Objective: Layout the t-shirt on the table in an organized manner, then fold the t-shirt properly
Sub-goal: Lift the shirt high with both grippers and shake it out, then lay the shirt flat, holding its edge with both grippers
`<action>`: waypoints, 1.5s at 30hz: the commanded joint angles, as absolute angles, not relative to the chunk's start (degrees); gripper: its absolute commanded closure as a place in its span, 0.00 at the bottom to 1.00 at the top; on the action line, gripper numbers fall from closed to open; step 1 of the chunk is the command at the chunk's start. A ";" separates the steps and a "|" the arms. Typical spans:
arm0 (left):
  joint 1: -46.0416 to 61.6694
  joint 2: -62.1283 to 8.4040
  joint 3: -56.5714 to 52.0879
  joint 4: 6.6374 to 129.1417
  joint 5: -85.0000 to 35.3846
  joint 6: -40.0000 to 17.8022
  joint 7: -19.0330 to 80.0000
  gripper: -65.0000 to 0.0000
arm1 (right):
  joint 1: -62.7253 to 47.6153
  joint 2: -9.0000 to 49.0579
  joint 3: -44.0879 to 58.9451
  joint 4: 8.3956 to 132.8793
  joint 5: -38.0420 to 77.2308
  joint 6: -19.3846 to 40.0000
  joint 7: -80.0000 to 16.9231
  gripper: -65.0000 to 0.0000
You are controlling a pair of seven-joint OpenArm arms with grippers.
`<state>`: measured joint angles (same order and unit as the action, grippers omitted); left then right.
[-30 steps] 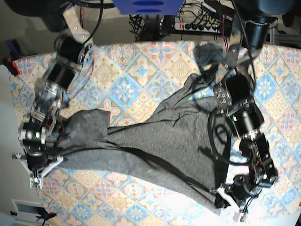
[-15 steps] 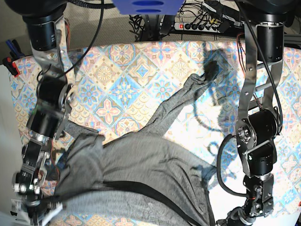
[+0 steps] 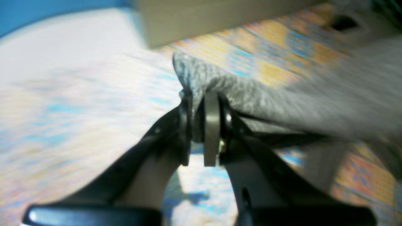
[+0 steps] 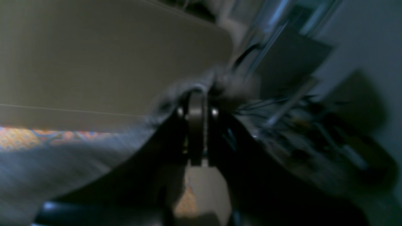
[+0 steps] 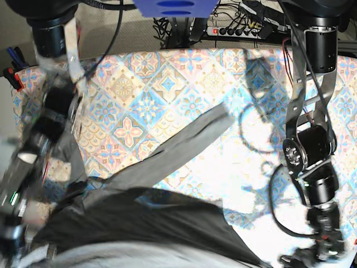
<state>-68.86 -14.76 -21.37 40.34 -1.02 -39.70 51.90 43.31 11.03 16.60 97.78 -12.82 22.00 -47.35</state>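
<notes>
1. At the table's [image 5: 167,84] near edge, the t-shirt [image 5: 156,223] hung stretched between the grippers, one strip trailing far-right.
2. The left gripper [image 3: 201,125] pinched a t-shirt corner.
3. The right gripper [image 4: 196,125] clamped another t-shirt edge.

Both arms pull upward, lifting the t-shirt [image 5: 150,218] from the table [image 5: 167,78], its body now stretched at the bottom with one sleeve trailing diagonally behind.
</notes>
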 commanded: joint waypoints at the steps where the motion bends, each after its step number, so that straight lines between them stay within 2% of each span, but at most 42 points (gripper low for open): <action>1: -66.95 -15.52 -21.49 47.43 -3.12 -40.00 53.93 0.94 | 40.75 11.12 16.57 100.88 -12.70 21.85 -47.87 1.00; 5: -52.62 -15.34 -20.97 71.43 -5.05 -40.00 63.78 0.94 | 30.81 10.59 16.66 109.67 -12.62 21.85 -47.78 1.00; 10: -33.45 -15.87 -20.26 86.64 -9.01 -40.00 67.82 0.94 | 12.62 3.47 16.66 113.01 -12.70 21.85 -47.16 1.00; 14: -22.11 -16.84 -22.29 87.87 -11.38 -40.00 67.21 0.94 | 3.56 0.13 16.57 113.10 -12.70 21.85 -45.67 1.00; 22: -7.08 -17.54 -23.08 88.04 -12.70 -40.00 61.23 0.94 | -7.16 -2.95 16.57 113.10 -12.62 21.85 -38.64 1.00; 29: 0.22 -18.51 -25.27 88.13 -12.79 -40.00 60.70 0.94 | -12.35 -4.62 16.92 113.10 -12.53 21.85 -37.49 1.00; 37: 7.87 -18.59 -31.34 91.38 -11.91 -40.00 60.44 0.94 | -13.85 -8.13 30.02 112.92 -12.53 21.85 -37.49 1.00; 45: 12.44 -18.42 -31.69 94.29 -8.31 -40.00 60.35 0.94 | -15.25 -8.66 33.89 112.66 -12.44 21.85 -38.02 1.00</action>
